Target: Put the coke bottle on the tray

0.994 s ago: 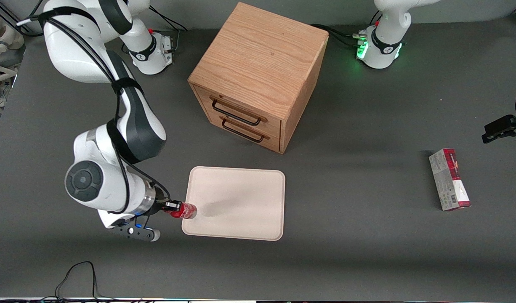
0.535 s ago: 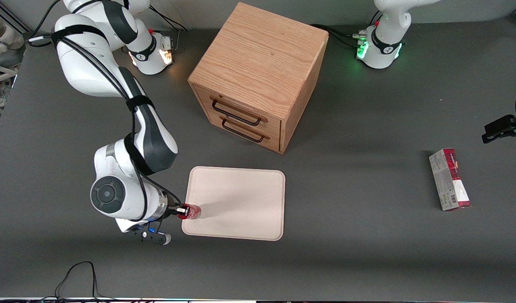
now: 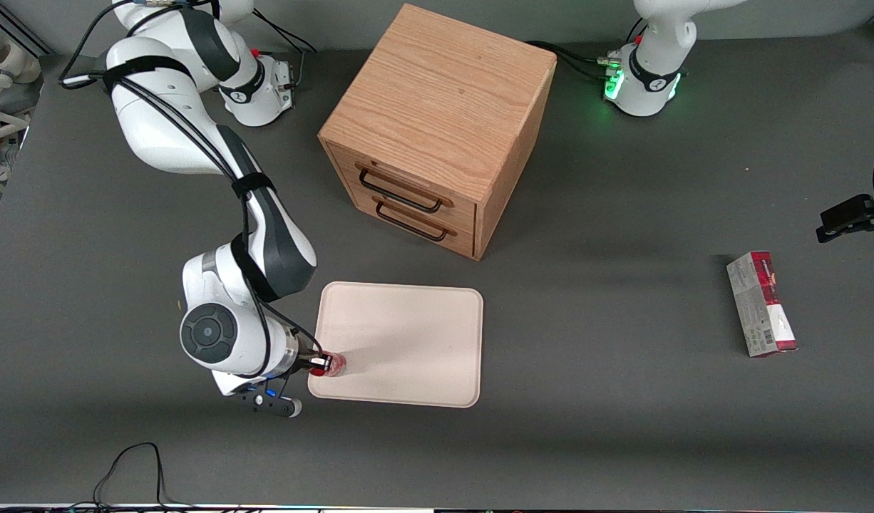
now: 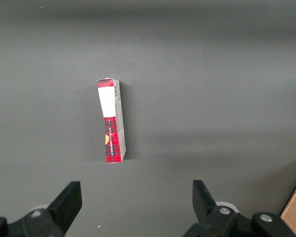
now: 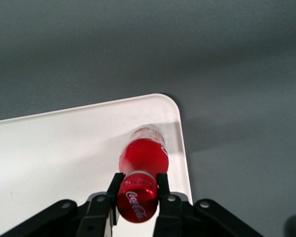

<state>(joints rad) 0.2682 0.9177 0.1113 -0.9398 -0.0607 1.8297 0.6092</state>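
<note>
The coke bottle (image 5: 142, 160) is small and red, with a red cap bearing white script. My gripper (image 5: 138, 187) is shut on its cap end, one finger against each side. Seen from the front, the coke bottle (image 3: 335, 365) hangs from my gripper (image 3: 321, 363) over the near corner of the tray (image 3: 408, 335) at the working arm's end. Its base points down at the cream-white tray (image 5: 64, 153), just inside the rounded corner. Whether the base touches the tray surface cannot be told.
A wooden drawer cabinet (image 3: 437, 128) with two closed drawers stands farther from the front camera than the tray. A red and grey carton (image 3: 761, 304) lies toward the parked arm's end of the table; the carton (image 4: 111, 121) also appears in the left wrist view.
My arm has lowered the coke bottle over the tray's corner.
</note>
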